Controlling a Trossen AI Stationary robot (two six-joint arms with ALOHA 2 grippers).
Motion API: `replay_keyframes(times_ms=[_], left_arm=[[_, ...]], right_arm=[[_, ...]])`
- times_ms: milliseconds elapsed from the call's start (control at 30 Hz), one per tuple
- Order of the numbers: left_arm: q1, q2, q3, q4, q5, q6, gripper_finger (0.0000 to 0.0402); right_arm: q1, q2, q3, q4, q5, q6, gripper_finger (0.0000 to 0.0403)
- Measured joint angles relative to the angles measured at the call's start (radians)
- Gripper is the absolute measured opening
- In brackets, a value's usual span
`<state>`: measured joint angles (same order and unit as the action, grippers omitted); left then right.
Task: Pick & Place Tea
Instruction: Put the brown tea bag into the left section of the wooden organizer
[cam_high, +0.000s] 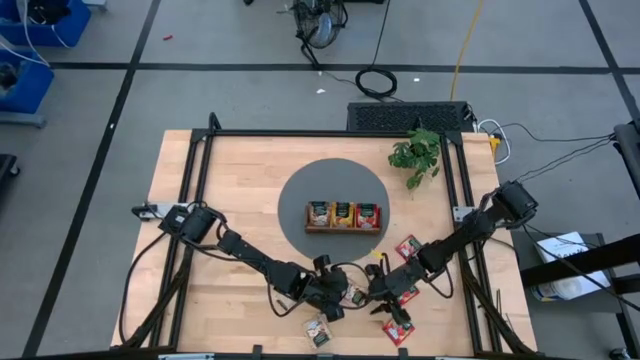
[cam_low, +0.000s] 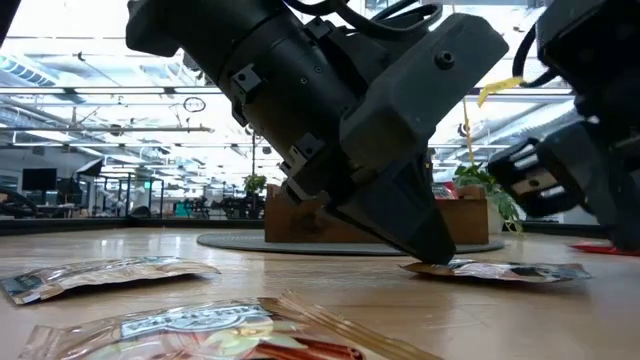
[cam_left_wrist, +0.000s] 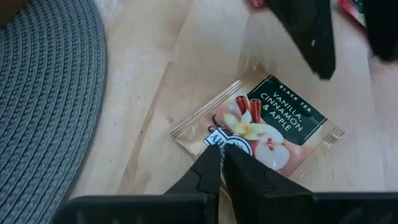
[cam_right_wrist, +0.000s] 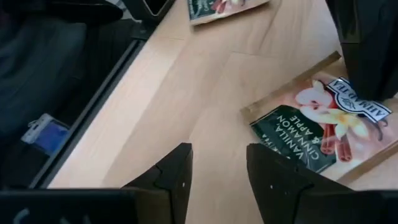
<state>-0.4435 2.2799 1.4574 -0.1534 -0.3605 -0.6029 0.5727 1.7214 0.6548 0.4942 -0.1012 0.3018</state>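
1. Left gripper: narrow fingers pinch the vanilla tea packet, flat on the worktop at six o'clock of the mat.
2. Right gripper: fingers partly apart, empty, just beside that packet.

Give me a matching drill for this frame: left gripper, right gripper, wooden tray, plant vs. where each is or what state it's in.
Things:
1. left gripper
2. right gripper
3. wooden tray
4. plant

Place or state:
A. on the round grey mat, packets standing in its compartments
B. fingers shut, tips pressing the edge of the vanilla, cinnamon & apple tea packet
C. near the table's far edge, beside the mat
D. fingers apart, nothing between them, above bare wood next to that packet

Pairs: 1-B, 2-D, 3-A, 4-C
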Motion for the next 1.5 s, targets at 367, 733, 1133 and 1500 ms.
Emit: replay_keyframes(times_ms=[367, 733, 1133, 1500], left_arm=[[-0.004, -0.001, -0.001, -0.002, 0.040, -0.006, 0.0030], [-0.048, -0.006, 0.003, -0.021, 0.222, -0.022, 0.0030], [-0.054, -0.007, 0.004, -0.004, 0.284, -0.043, 0.0030], [-0.047, -0.006, 0.004, 0.005, 0.229, -0.057, 0.0030]], right_arm=[[-0.067, 0.059, 0.002, -0.023, 0.027, 0.055, 0.0093], [-0.116, 0.058, 0.005, -0.074, 0.130, 0.075, 0.0073], [-0.129, 0.058, 0.003, -0.074, 0.112, 0.091, 0.0073], [-0.083, -0.085, -0.002, -0.283, 0.100, 0.196, 0.0073]])
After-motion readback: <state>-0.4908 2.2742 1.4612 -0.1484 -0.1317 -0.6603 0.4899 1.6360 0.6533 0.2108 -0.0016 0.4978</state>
